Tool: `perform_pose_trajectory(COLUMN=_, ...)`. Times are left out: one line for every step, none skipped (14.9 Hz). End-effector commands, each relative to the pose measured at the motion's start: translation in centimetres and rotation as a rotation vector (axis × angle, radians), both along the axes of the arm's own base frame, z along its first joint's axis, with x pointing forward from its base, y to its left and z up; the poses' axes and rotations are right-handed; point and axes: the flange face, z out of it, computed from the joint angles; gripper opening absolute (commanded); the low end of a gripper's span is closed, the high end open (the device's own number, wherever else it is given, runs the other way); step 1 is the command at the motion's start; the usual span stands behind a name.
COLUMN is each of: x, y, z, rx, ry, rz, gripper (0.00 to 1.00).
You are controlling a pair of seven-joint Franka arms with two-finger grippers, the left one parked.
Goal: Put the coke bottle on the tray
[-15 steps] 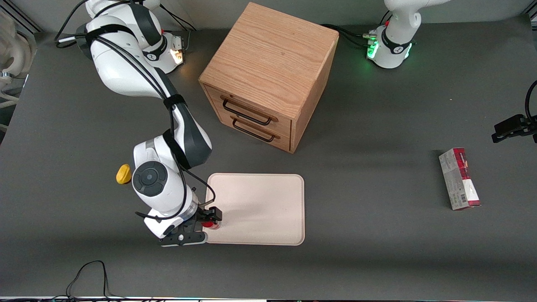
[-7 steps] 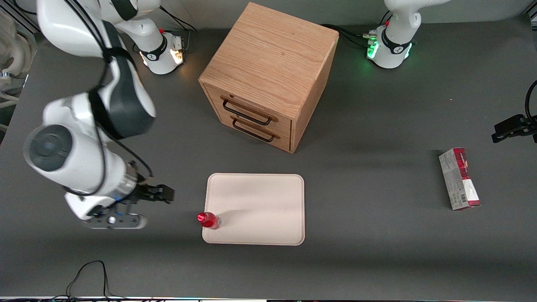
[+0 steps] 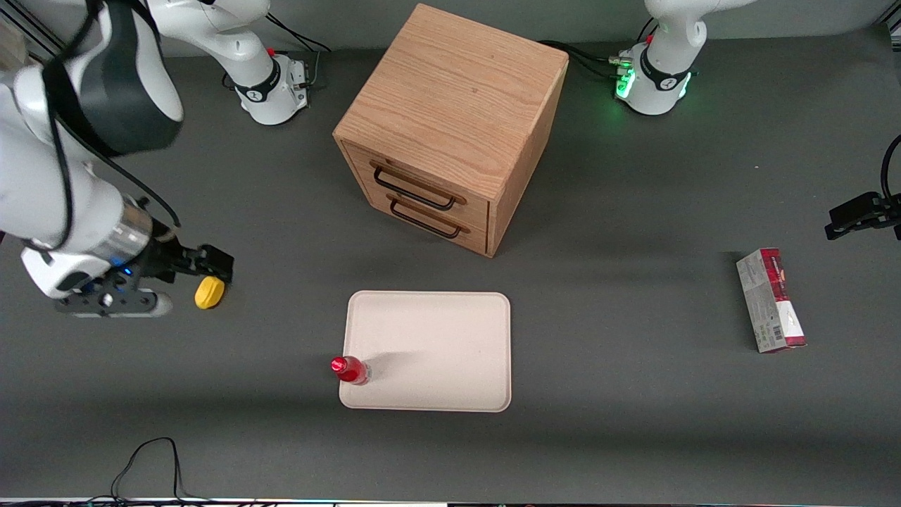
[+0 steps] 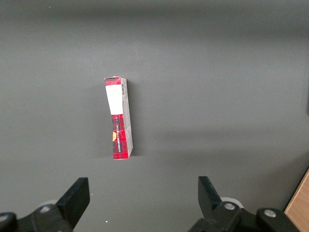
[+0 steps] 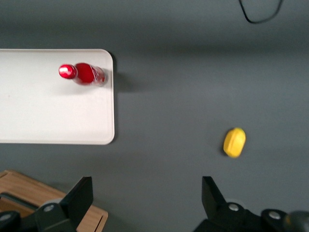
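Raised well above the table toward the working arm's end, the gripper (image 3: 184, 278) hangs with its fingers (image 5: 77, 198) spread wide and nothing between them. It sits just beside the yellow lemon-shaped lump (image 3: 209, 292) in the front view, though it is clearly higher than the lump, which lies on the dark table (image 3: 633, 394).

The coke bottle (image 3: 350, 369) stands upright on the tray (image 3: 436, 352), close to the corner nearest the front camera on the working arm's side. Its red cap (image 5: 66, 71) shows plainly from the wrist camera, and its base sits just inside the low rim there. The gripper is well apart from it.

The tray lies flat in front of the wooden drawer cabinet (image 3: 450, 127), which shows two drawers with dark handles (image 3: 415, 189). A red-and-grey carton (image 3: 770, 299) lies on its side toward the parked arm's end of the table, well apart from the tray. A black cable (image 3: 151, 458) curls on the table nearer the front camera than the lump.
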Motion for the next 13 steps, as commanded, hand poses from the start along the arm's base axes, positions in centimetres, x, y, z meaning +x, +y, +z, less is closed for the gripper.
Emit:
perform_pose_trajectory(x=-3.1, y=-2.5, z=1.5, rx=0.026, ry=0.049, rz=-0.006, gripper=1.0)
perform_pose_trajectory(x=-3.4, y=-2.5, z=2.3, rx=0.028, ry=0.045, rz=-0.005, gripper=1.0)
perform_pose_trajectory(x=-3.6, y=-3.2, z=2.7, rx=0.026, ry=0.054, rz=-0.02, gripper=1.0)
perform_pose_trajectory(x=-3.6, y=-4.6, z=3.1, rx=0.023, ry=0.059, rz=-0.04, gripper=1.0)
perform_pose_trajectory(x=-3.6, y=-5.7, z=3.5, rx=0.02, ry=0.064, rz=-0.06, gripper=1.0)
perform_pose_trajectory(x=-3.7, y=-6.0, z=3.7, rx=0.018, ry=0.064, rz=-0.063, gripper=1.0)
perform_pose_trajectory(x=-3.6, y=-6.3, z=3.6, rx=0.016, ry=0.065, rz=-0.067, gripper=1.0)
perform_pose_trajectory(x=-3.6, y=-6.3, z=3.6, rx=0.011, ry=0.063, rz=-0.066, gripper=1.0)
perform_pose_trajectory(x=-3.5, y=-6.5, z=3.5, rx=0.008, ry=0.064, rz=-0.067, gripper=1.0)
perform_pose_trajectory(x=-3.6, y=-6.6, z=3.6, rx=0.008, ry=0.064, rz=-0.069, gripper=1.0)
perform_pose_trajectory(x=-3.6, y=-6.6, z=3.6, rx=0.008, ry=0.064, rz=-0.069, gripper=1.0)
perform_pose_trajectory(x=-3.6, y=-6.6, z=3.7, rx=0.008, ry=0.062, rz=-0.067, gripper=1.0)
perform_pose_trajectory(x=-3.6, y=-6.6, z=3.8, rx=0.008, ry=0.061, rz=-0.067, gripper=1.0)
